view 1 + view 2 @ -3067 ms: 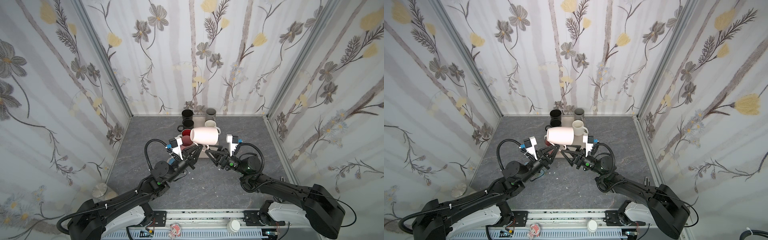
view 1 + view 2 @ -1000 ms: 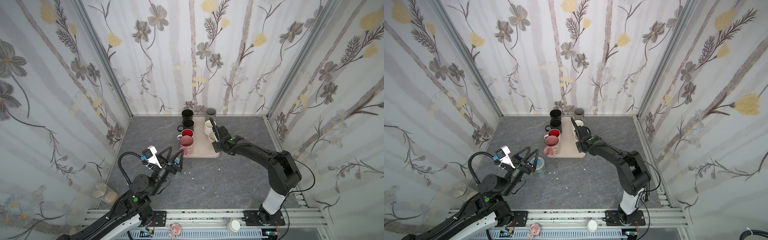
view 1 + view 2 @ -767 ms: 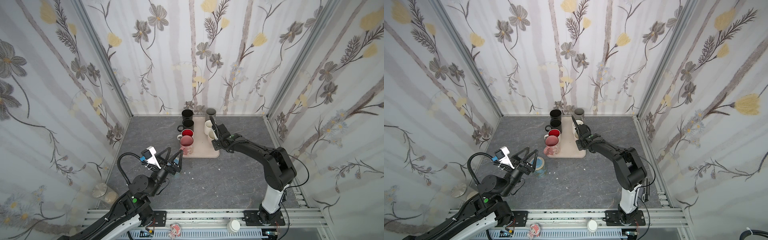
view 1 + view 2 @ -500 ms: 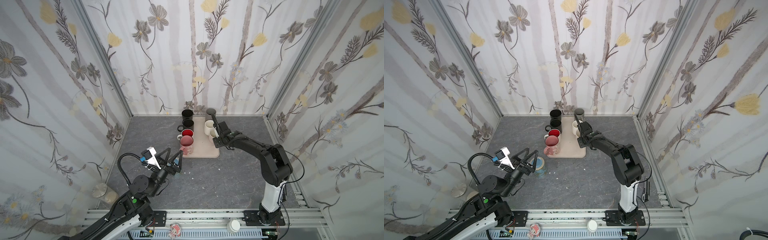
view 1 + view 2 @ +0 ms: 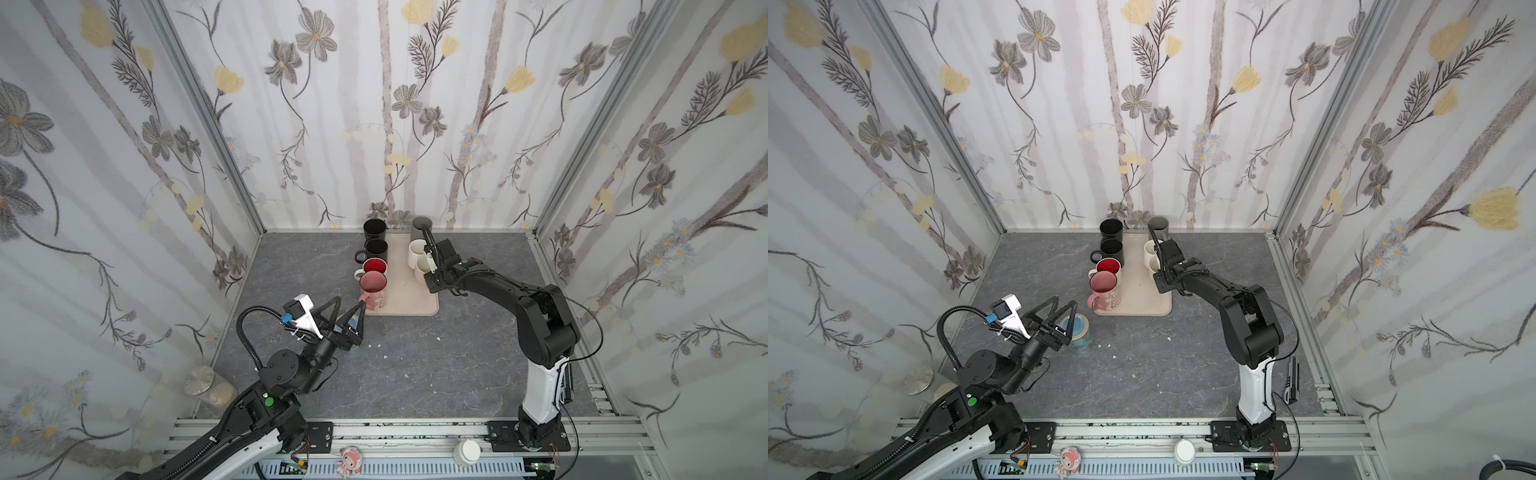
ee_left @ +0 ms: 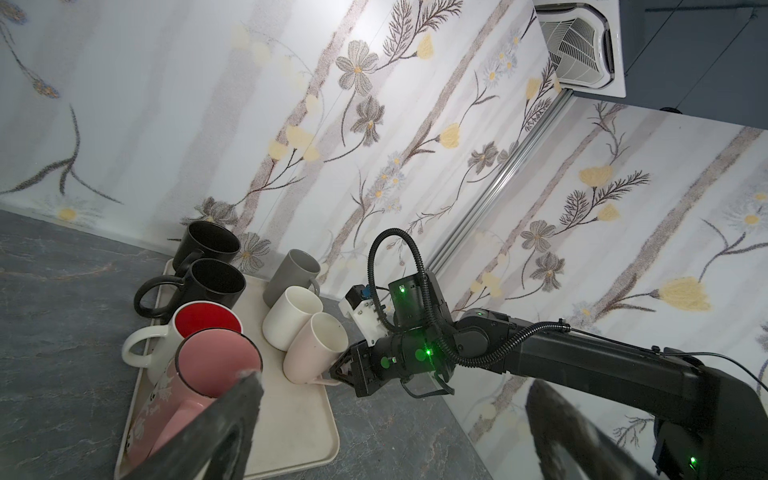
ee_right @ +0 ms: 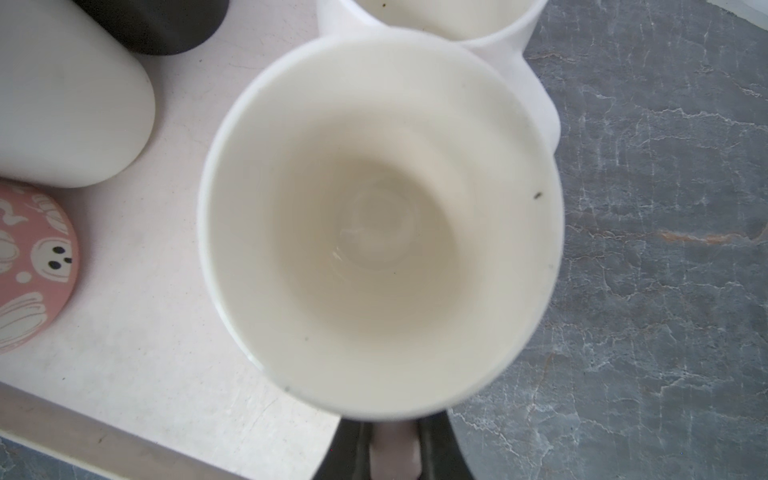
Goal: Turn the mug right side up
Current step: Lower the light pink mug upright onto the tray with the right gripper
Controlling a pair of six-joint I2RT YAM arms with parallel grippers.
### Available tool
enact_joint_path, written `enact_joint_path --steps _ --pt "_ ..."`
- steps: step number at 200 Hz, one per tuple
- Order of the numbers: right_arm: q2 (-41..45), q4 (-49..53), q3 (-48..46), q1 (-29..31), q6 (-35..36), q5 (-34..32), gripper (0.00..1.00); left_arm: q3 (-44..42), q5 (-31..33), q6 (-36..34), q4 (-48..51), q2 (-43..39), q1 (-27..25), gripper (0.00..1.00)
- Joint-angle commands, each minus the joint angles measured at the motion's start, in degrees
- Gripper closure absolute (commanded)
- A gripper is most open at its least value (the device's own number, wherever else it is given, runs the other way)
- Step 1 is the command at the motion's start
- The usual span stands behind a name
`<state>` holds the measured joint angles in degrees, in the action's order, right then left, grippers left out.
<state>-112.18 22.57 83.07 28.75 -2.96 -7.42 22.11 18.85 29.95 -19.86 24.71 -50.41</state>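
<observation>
Right pincer (image 7: 394, 455), mostly cropped, is flanking the handle of the cream mug (image 7: 382, 216); clamping or not, I cannot tell. Left pincer (image 5: 1064, 303) is gaping over a half-hidden blue mug (image 5: 1081, 337). Seven mugs (image 6: 216, 282) are crowding the tray (image 6: 291, 432), the cream one standing at its right edge, long axis and mouth upward.

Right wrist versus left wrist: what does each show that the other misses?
Right wrist only: the bare inside bottom of the pale mug. Left wrist only: the grey mug and the right arm. Both: the right gripper at that mug's handle, the tray, the white mug, the pink mug.
</observation>
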Motion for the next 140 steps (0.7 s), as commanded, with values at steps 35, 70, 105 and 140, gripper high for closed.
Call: enact_joint_path --steps 35,70,105,140 --pt "0.6 0.5 0.3 0.0 -0.4 0.3 0.60 0.0 0.5 0.1 -0.7 0.0 0.0 0.00" --pt "0.7 1.2 0.3 0.0 -1.0 -0.2 0.58 0.1 0.5 0.2 -0.6 0.0 0.0 0.00" --pt "1.0 1.4 -0.4 -0.1 -1.3 0.8 0.72 0.0 0.7 0.2 -0.5 -0.1 0.0 0.00" --pt "1.9 1.5 -0.8 0.0 -1.6 0.6 0.80 -0.1 0.6 0.3 -0.7 0.0 0.0 0.00"
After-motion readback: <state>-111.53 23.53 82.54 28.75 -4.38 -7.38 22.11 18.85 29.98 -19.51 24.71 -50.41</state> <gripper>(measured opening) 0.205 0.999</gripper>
